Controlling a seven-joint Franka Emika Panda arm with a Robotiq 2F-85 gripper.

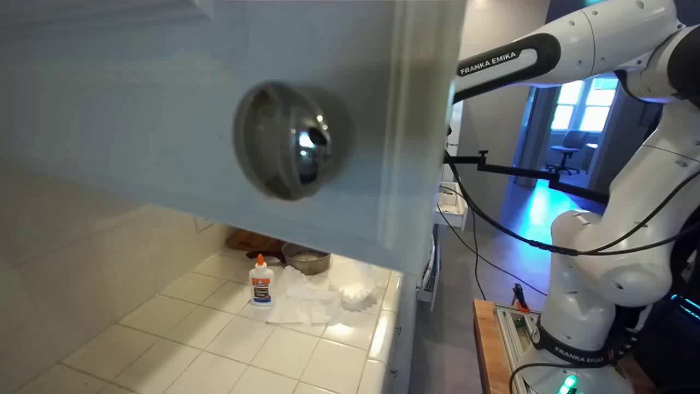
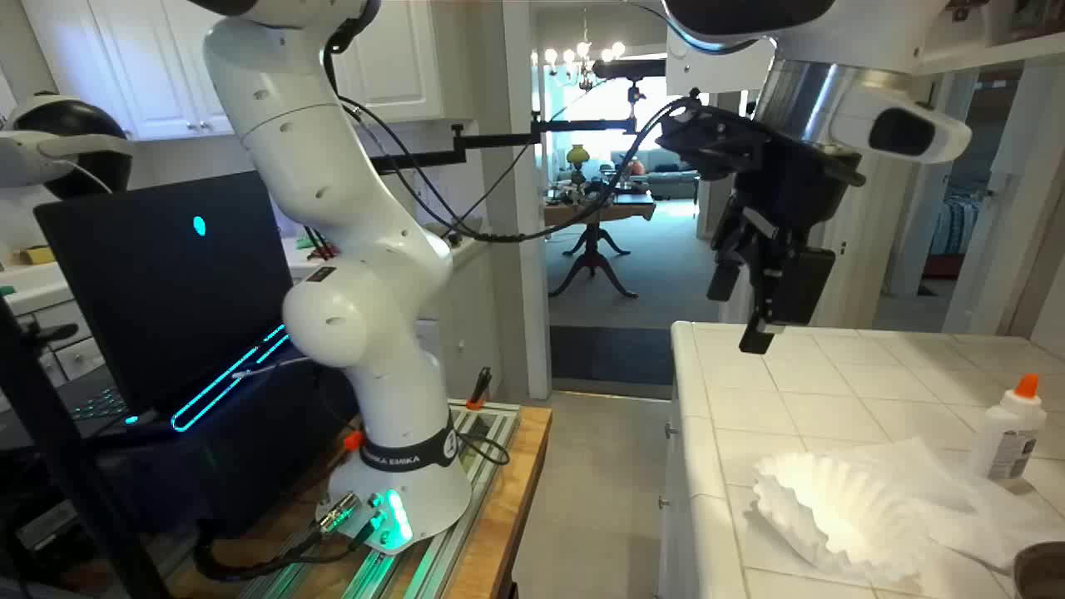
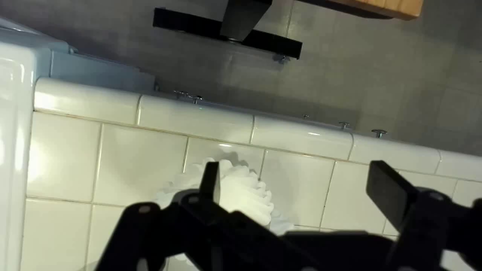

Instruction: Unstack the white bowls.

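The white bowls stand nested as one pale, fluted, paper-like stack on the tiled counter, in both exterior views. The stack also shows in the wrist view, partly hidden by a finger; how many bowls it holds cannot be told. A thin, flattened, crumpled white piece lies beside the stack, also visible in an exterior view. My gripper is open and empty, high above the counter. In the wrist view the gripper has its fingers wide apart, the left one overlapping the stack.
A glue bottle stands beside the flattened piece. A grey-brown pan and a brown board lie behind. A cabinet door with a shiny knob hides my gripper in that view. The counter's rounded edge runs close to the stack.
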